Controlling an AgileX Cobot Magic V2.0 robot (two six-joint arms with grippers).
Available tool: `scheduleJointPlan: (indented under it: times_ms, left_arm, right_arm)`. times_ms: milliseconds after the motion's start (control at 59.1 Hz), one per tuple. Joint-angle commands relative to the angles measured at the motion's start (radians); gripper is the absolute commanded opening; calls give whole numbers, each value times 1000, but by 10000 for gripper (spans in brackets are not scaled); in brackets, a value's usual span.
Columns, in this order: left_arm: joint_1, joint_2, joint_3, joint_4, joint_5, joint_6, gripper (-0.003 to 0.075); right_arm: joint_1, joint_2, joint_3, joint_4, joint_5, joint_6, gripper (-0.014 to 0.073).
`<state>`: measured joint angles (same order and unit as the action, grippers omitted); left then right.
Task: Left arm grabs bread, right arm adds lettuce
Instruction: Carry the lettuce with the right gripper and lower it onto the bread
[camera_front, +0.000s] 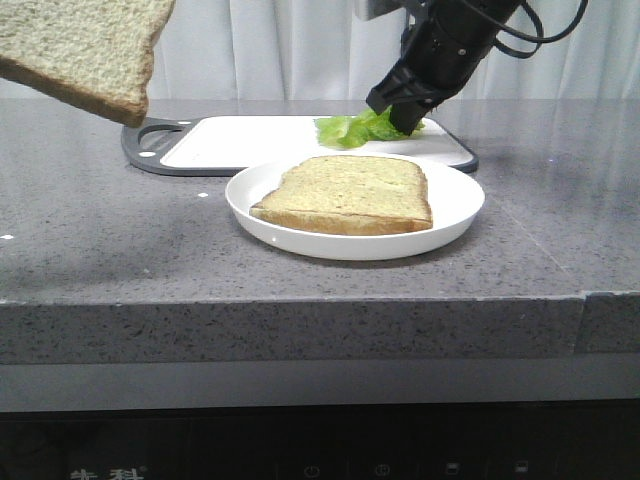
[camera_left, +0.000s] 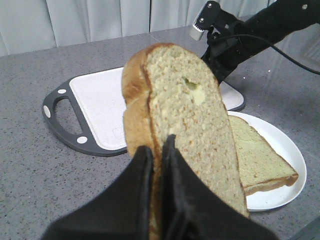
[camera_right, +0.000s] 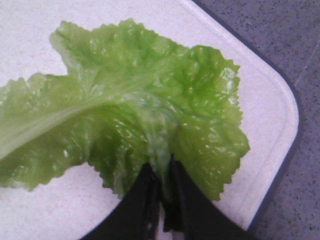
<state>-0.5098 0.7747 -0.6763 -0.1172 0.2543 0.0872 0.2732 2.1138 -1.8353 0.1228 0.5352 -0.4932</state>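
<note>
My left gripper (camera_left: 158, 150) is shut on the bread (camera_left: 185, 125), a thick tan slice with brown crust, and holds it in the air. In the front view the bread (camera_front: 85, 50) hangs at the top left; the left gripper is out of that view. My right gripper (camera_right: 161, 170) is shut on a fold of the light-green lettuce (camera_right: 135, 110), which lies on the white cutting board (camera_right: 260, 100). In the front view the right gripper (camera_front: 405, 110) is down on the lettuce (camera_front: 352, 128) at the back.
A second bread slice (camera_front: 350, 195) lies on a white plate (camera_front: 455, 215) at the table's middle, in front of the cutting board (camera_front: 250, 140) with its dark grey rim and handle. The plate (camera_left: 287, 150) also shows in the left wrist view. The table's front edge is near.
</note>
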Motion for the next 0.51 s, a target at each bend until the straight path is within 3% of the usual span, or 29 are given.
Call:
scheduleJointPlan:
  times_ms: [0,288,491]
  left_arm:
    - [3,-6,-28,-14,-83,-10,-21]
    - [3,-6,-28,-14,-83,-10,-21]
    - [3,-6,-28,-14,-83,-10,-21]
  right_arm:
    - [-2,-104,-34,27,-52,-10,-62]
    - [-2,-252,52,187,-57,-10,-62]
    - [34,-478,352,207,-163,-10,-62]
